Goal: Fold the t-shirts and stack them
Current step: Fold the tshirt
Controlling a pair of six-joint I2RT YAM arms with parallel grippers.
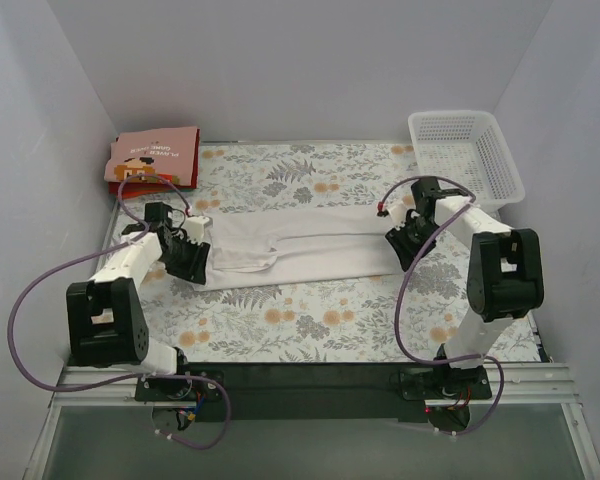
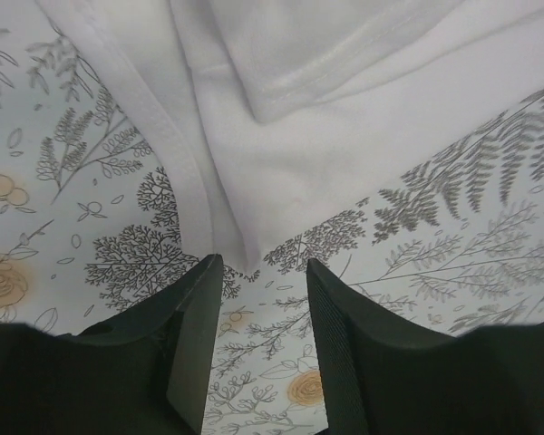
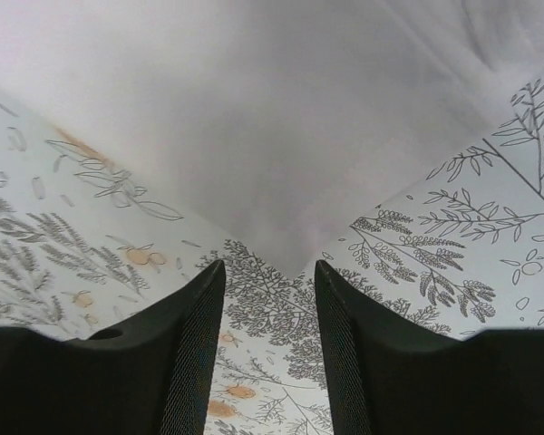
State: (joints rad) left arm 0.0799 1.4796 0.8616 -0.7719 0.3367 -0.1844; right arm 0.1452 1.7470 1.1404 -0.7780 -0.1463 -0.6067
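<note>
white t-shirt (image 1: 310,250): judged limp, light | both jaws open, empty | have just let go of the corner just ahead of each

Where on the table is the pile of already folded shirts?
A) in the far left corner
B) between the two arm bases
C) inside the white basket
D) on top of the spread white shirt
A: the folded shirts lie in the far left corner, well apart from the basket at the far right.
</note>
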